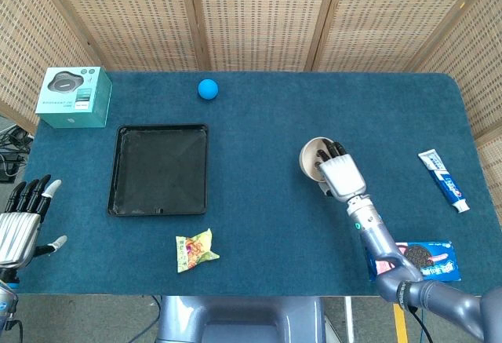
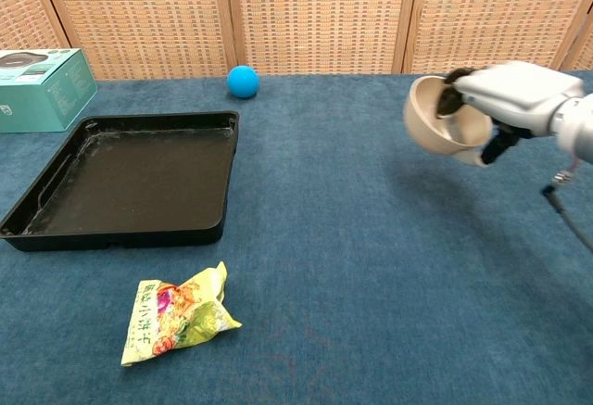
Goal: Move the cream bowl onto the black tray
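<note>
The cream bowl (image 2: 437, 116) is small, round and plain, tipped so its opening faces right, and it is held clear above the blue surface (image 2: 371, 266), well right of the black tray (image 2: 120, 178). The right hand (image 2: 510, 94) grips it, fingers (image 2: 452, 90) hooked over the rim into the hollow. The left hand (image 1: 22, 221) hangs with fingers straight and apart, holding nothing.

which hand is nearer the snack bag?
Left. The left hand sits open off the bag's left side; the right hand, holding the bowl, is farther, up right.
</note>
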Robot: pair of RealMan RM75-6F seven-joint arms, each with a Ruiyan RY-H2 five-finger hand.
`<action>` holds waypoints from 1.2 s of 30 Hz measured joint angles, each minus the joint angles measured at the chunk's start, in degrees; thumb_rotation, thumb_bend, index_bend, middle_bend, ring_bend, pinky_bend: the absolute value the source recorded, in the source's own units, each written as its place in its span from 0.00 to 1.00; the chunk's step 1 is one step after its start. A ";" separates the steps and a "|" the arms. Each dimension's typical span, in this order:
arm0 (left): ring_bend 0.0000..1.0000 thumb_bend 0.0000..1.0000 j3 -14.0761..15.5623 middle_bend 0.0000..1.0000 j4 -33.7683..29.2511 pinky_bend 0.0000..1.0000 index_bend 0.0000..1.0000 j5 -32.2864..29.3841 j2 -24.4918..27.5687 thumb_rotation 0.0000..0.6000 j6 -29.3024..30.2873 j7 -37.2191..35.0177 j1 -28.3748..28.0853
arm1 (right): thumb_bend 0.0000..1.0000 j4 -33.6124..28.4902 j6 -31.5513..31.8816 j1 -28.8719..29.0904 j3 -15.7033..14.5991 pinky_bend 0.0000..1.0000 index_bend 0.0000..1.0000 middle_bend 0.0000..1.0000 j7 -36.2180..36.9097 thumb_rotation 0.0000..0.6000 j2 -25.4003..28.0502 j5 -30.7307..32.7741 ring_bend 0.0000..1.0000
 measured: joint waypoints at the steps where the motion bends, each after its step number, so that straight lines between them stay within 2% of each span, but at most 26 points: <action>1: 0.00 0.05 0.07 0.00 0.09 0.00 0.00 0.14 0.06 1.00 -0.09 -0.13 -0.05 | 0.53 -0.62 -0.44 0.66 0.33 0.22 0.74 0.38 -1.09 1.00 -0.26 0.31 0.12; 9: 0.00 0.05 0.33 0.00 0.97 0.00 0.00 0.07 0.23 1.00 -0.76 -1.87 -0.16 | 0.53 -2.07 -4.87 6.69 3.10 0.23 0.74 0.38 -8.42 1.00 -5.75 5.65 0.12; 20: 0.00 0.05 0.26 0.00 2.42 0.00 0.00 -0.76 0.40 1.00 -2.16 -4.96 -0.51 | 0.53 4.44 -8.05 12.02 3.79 0.23 0.72 0.36 -13.96 1.00 -14.90 10.86 0.12; 23: 0.00 0.05 0.28 0.00 2.84 0.00 0.00 -0.95 0.31 1.00 -2.64 -5.44 -0.73 | 0.46 5.78 -8.45 13.17 3.79 0.21 0.57 0.23 -14.76 1.00 -16.37 11.54 0.07; 25: 0.00 0.05 0.28 0.00 3.00 0.00 0.00 -0.99 0.29 1.00 -2.76 -5.68 -0.80 | 0.36 6.29 -8.86 13.66 3.68 0.16 0.39 0.10 -15.42 1.00 -16.81 12.05 0.01; 27: 0.00 0.05 0.22 0.00 3.11 0.00 0.00 -1.07 0.25 1.00 -2.75 -5.82 -0.82 | 0.29 6.33 -9.17 13.89 3.57 0.13 0.25 0.02 -16.32 1.00 -16.88 12.78 0.00; 29: 0.00 0.05 0.19 0.00 3.16 0.00 0.00 -1.07 0.17 1.00 -2.65 -5.84 -0.81 | 0.25 5.91 -9.18 14.03 3.58 0.11 0.16 0.00 -17.27 1.00 -16.75 13.51 0.00; 31: 0.00 0.05 0.23 0.00 3.14 0.00 0.00 -1.00 0.10 1.00 -2.64 -5.75 -0.82 | 0.24 4.85 -8.63 14.09 3.72 0.10 0.12 0.00 -18.15 1.00 -16.35 14.02 0.00; 36: 0.00 0.05 0.41 0.00 2.86 0.00 0.00 -0.42 0.00 1.00 -2.20 -5.13 -0.77 | 0.24 0.64 -6.01 13.77 4.20 0.10 0.11 0.00 -19.95 1.00 -13.98 14.36 0.00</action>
